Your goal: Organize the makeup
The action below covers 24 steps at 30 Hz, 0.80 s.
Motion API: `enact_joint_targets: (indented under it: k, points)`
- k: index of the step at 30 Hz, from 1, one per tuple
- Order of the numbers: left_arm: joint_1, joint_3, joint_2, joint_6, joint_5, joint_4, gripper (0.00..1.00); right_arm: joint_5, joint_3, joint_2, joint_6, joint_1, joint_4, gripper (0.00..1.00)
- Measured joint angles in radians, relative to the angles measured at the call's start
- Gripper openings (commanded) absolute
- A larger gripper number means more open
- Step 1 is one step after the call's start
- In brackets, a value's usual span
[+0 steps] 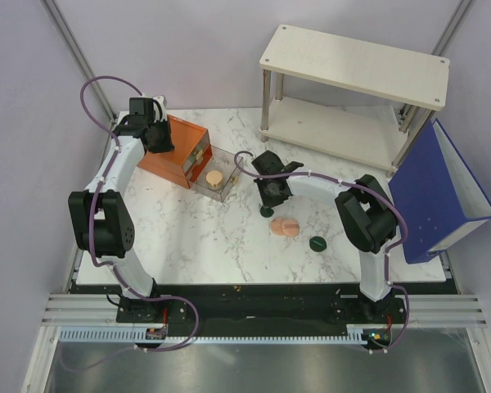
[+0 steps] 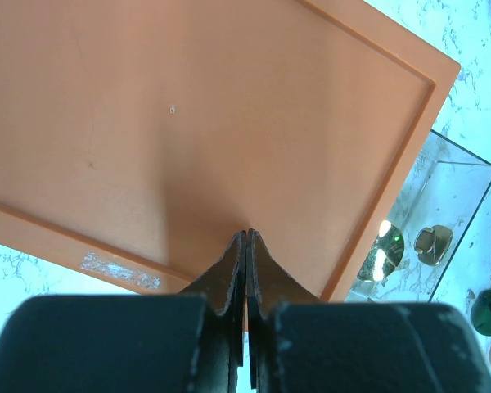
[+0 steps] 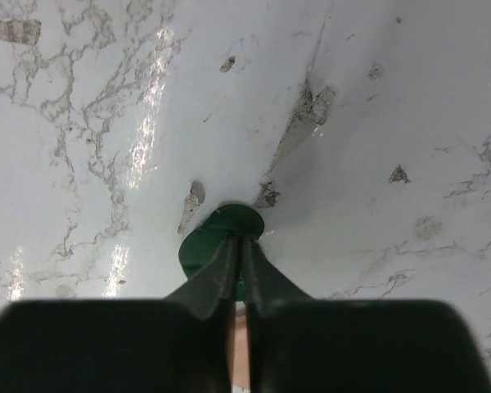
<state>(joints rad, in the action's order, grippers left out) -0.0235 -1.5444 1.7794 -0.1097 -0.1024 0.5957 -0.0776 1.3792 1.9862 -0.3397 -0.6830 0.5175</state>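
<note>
I can read no text, brand, number or sign in any of my three views. The closest thing to a label is a scuffed whitish patch point(image 2: 119, 270) on the orange box point(image 2: 188, 123), at the lower left of the left wrist view. It is too worn for me to make out any letters.
</note>
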Motion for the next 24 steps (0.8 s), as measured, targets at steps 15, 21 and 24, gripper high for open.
enact_joint_targets:
  k: [15,21,24]
  points:
    - [0.000,0.001,-0.001,0.000,0.003,0.000,0.02,0.045,0.226,0.006,-0.001,0.011,0.019,0.00]
    - [0.000,0.003,-0.001,0.000,0.003,-0.003,0.02,0.090,0.410,0.033,-0.009,0.011,-0.031,0.01]
    - [0.000,0.003,-0.001,0.000,0.003,-0.003,0.02,0.127,0.523,0.099,-0.024,0.011,-0.060,0.04]
